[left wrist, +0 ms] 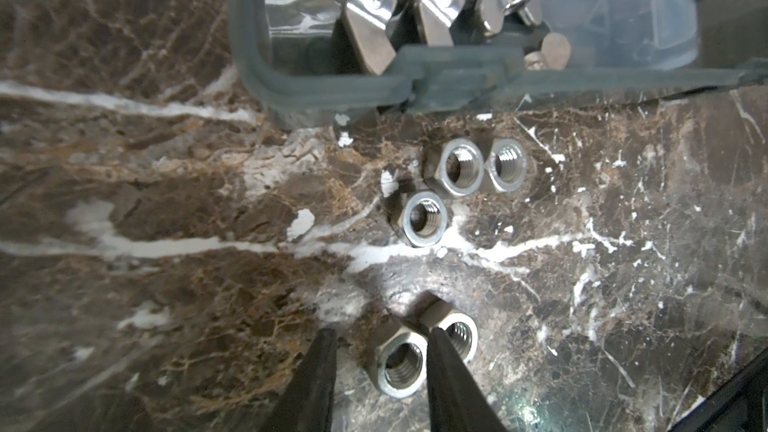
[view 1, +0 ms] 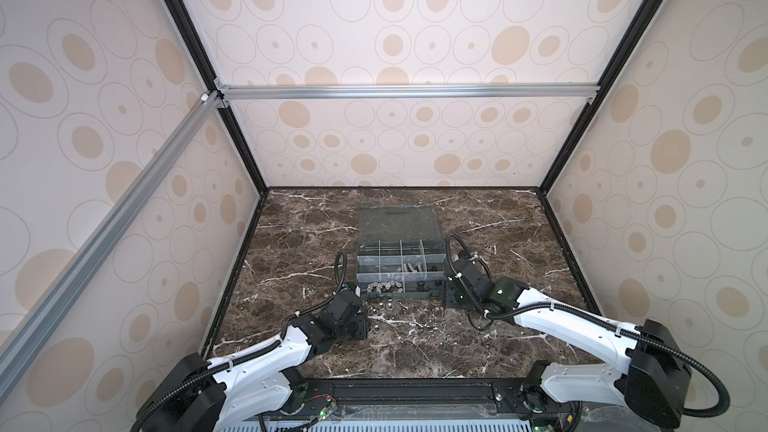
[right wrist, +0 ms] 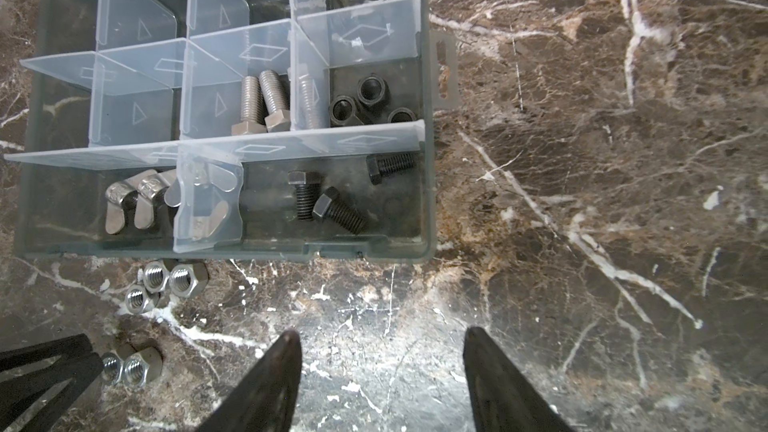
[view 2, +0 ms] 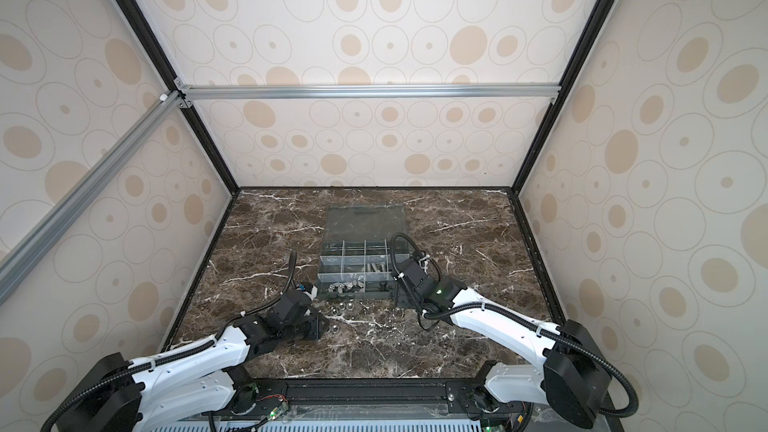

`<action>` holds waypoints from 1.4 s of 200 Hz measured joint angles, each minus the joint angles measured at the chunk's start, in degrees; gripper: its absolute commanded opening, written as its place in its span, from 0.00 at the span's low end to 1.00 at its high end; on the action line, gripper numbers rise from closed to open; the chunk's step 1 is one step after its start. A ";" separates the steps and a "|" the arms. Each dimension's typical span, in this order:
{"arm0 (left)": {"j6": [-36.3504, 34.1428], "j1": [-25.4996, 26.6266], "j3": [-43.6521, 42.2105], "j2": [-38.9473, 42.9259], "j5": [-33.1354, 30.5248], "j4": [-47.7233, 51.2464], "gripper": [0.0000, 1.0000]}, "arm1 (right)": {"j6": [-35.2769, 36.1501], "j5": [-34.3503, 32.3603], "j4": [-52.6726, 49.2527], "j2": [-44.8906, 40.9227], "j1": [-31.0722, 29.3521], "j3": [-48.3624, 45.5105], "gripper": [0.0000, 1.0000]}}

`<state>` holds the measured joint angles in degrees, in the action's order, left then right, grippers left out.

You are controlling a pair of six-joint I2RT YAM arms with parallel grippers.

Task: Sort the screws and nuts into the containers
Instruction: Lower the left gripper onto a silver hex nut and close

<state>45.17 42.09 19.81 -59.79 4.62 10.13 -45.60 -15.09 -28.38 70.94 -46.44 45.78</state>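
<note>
- Five silver hex nuts (left wrist: 453,168) lay loose on the marble table (right wrist: 582,201), outside the containers. Three sat clustered just beside the front wall of the organizer box (right wrist: 428,201). Two lay touching each other nearer the robot.
- Left gripper (left wrist: 381,331) was down at that pair, jaws narrowly parted astride one nut. One finger (left wrist: 446,371) sat in the seam between the two nuts and the other finger (left wrist: 316,376) stood clear, so nothing was clamped.
- Front row of the box: silver wedge nuts (right wrist: 124,201) lay at the end compartment. Three black screws (right wrist: 332,205) lay in the wide compartment alongside.
- Middle row: silver screws (right wrist: 262,101) lay side by side. Black nuts (right wrist: 365,97) occupied the end compartment next to them.
- Markings: the pale dividers (right wrist: 232,43) bore embossed diamond and triangle outlines. A stamp on the wedge nuts was too blurred to read.
- Right gripper (right wrist: 380,342) hung over bare marble just off the box's front wall, jaws wide apart, holding nothing.
- Clearances: the clear lid (view 1: 397,222) lay open flat behind the box, towards the back wall. In both top views open marble flanked the box on either side, bounded by a black frame rail (view 1: 569,251).
</note>
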 measured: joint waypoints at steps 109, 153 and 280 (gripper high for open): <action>0.00 0.48 0.09 -0.20 -1.62 3.63 0.31 | -1.66 -1.03 -0.61 -3.34 -0.02 -3.26 0.65; 0.02 0.74 1.22 -0.81 -4.68 5.77 0.30 | -2.25 -1.88 -0.81 -5.03 -0.02 -5.31 0.65; -0.31 3.34 2.29 -1.42 -5.66 4.24 0.35 | -4.04 -2.89 -0.68 -6.14 -0.04 -6.27 0.65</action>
<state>44.86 45.43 22.11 -61.21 -1.04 14.37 -49.65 -17.98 -29.06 64.79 -46.48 39.51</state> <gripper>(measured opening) 0.344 0.655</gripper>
